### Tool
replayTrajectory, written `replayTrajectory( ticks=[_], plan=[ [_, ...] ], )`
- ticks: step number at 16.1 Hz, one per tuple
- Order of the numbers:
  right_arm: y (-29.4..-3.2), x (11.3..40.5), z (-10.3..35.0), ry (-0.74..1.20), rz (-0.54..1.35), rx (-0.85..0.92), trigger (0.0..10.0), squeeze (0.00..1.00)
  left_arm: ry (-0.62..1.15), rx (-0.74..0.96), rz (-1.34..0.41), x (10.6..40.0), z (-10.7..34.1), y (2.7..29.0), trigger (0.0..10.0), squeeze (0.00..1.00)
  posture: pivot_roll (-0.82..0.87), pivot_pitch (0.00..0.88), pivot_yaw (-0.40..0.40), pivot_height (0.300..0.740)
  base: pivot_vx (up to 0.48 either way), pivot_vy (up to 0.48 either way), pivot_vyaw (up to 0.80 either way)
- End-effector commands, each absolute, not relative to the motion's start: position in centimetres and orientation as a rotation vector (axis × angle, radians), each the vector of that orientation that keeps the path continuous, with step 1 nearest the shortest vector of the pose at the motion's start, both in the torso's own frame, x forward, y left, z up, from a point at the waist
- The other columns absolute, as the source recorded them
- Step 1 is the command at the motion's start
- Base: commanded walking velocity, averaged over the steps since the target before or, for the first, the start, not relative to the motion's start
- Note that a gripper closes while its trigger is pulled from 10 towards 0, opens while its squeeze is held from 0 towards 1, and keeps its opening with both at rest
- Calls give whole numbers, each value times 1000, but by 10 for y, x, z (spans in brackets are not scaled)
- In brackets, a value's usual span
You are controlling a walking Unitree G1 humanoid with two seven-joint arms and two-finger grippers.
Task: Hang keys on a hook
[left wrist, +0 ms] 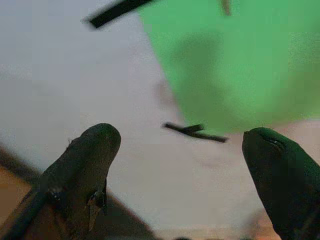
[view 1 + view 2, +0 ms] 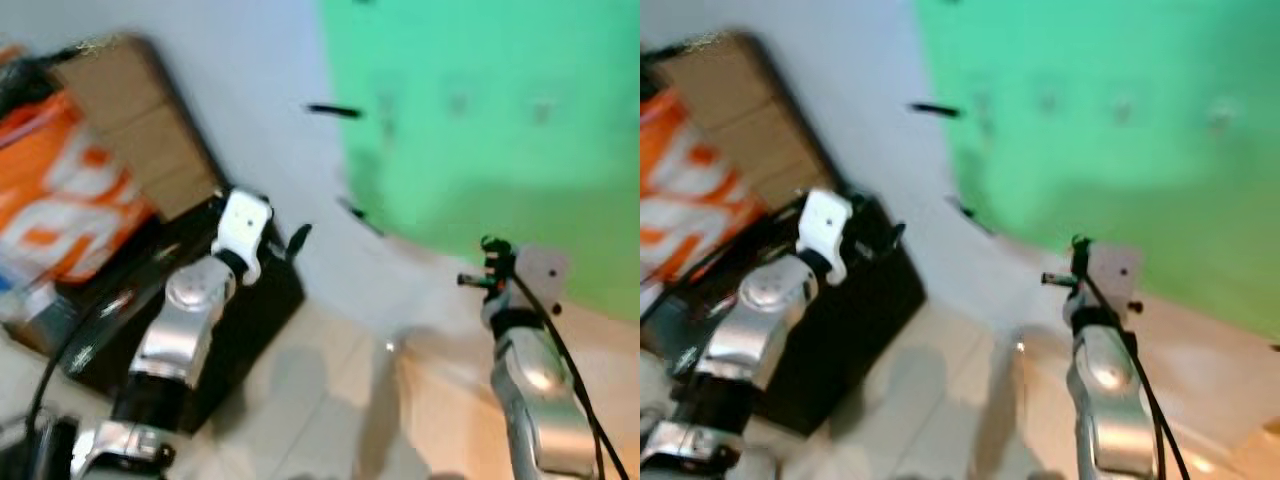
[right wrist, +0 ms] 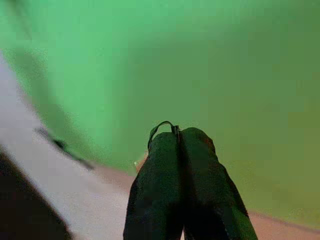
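Note:
The whole picture is blurred. A green panel point(image 2: 490, 110) covers the wall ahead, and a few small hooks point(image 2: 1123, 107) show on it as faint marks. My right gripper point(image 3: 179, 137) is raised toward the lower part of the panel, still apart from it. Its fingers point(image 3: 200, 170) are shut together, and the thin black loop of a key ring point(image 3: 161, 127) pokes out at the tips; the keys are hidden. My left gripper point(image 1: 180, 150) is held up at the left, open with nothing in it, facing the white wall beside the panel.
A black cabinet point(image 2: 240, 310) stands at the left by my left arm point(image 2: 185, 320). On it are a cardboard box point(image 2: 135, 120) and an orange-and-white bag point(image 2: 70, 200). Short black strips point(image 2: 335, 110) are stuck on the white wall. Pale tiled floor point(image 2: 330, 400) lies below.

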State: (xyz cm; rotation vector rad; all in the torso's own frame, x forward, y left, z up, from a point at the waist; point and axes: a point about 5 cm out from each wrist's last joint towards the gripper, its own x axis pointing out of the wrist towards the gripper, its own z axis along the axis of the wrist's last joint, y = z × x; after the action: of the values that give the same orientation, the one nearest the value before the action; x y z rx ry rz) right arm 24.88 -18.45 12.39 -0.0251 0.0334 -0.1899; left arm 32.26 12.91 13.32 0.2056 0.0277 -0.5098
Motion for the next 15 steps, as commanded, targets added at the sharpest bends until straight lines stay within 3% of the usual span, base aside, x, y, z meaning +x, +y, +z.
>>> replayTrajectory(
  ticks=[1,5,8,11,15],
  plan=[
    [-187,247,130,13,-183,-45,10000,0,10,207,-516,322,135,126,10000,0,-265,0,231,740,349,0,0],
    [-185,253,133,32,-92,-94,10000,0,11,195,-479,312,128,127,10000,0,-215,0,113,740,281,0,0],
    [-190,262,137,53,-20,-133,10000,0,9,202,-461,297,122,123,10000,0,-137,0,-19,740,263,0,0],
    [-195,267,136,74,-15,-122,10000,0,-4,207,-461,292,127,122,10000,0,-120,0,-34,740,260,0,0],
    [-189,260,133,78,8,-79,10000,0,18,227,-481,289,126,128,10000,0,-125,0,16,740,133,0,-800]
  ],
)
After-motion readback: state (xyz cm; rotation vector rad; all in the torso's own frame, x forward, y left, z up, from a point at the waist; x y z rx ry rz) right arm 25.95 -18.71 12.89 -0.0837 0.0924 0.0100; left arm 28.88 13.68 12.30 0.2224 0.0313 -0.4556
